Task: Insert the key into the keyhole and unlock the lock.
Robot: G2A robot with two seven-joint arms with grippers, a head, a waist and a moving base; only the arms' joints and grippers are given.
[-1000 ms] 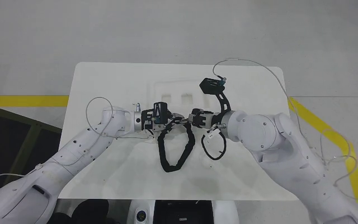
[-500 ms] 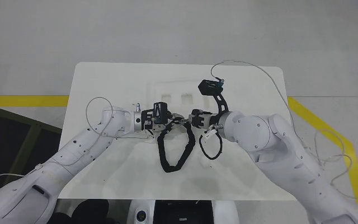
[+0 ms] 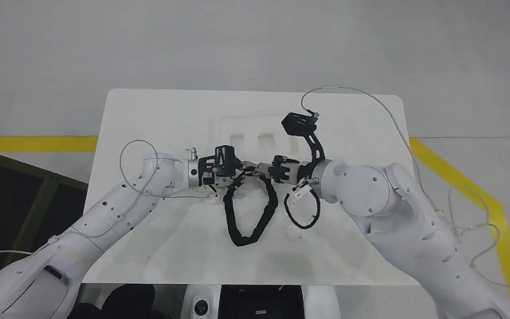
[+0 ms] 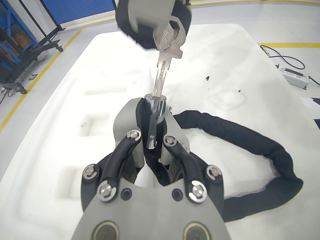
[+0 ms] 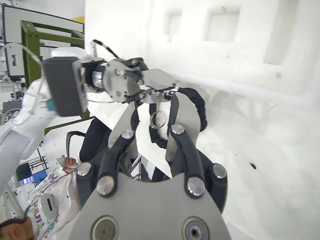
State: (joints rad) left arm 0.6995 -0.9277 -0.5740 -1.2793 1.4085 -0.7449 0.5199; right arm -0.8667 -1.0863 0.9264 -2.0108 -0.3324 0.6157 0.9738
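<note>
The table [image 3: 143,120] is a white slab. Both grippers meet near its middle, well apart from every edge, with bare surface to either side. Shallow recesses [image 3: 239,131] lie toward the far edge. Toward the near edge the black-sleeved chain [image 3: 229,211] lies in a long loop, well short of the rim.

The left gripper [image 3: 233,170] is pinched on the lock [image 4: 158,106], a short metal cylinder gripped by its sides between the two fingers. The lock's long axis runs out along the fingers. Its keyhole [image 4: 156,98] faces away from that wrist, toward the other arm. The chain leaves the lock beside the fingers and trails across the table.

The right gripper [image 4: 152,13] is opening to let go of the head of the key [image 4: 163,61], and a ring hangs through the head. The key's long axis lies on the line between the two grippers, slightly tilted against the lock's axis. Its tip points at the left gripper. The tip sits at the mouth of the keyhole and seems to be just inside, though how deep is hard to tell. Most of the blade is exposed. The two grippers face each other tip to tip, close but not touching.
</note>
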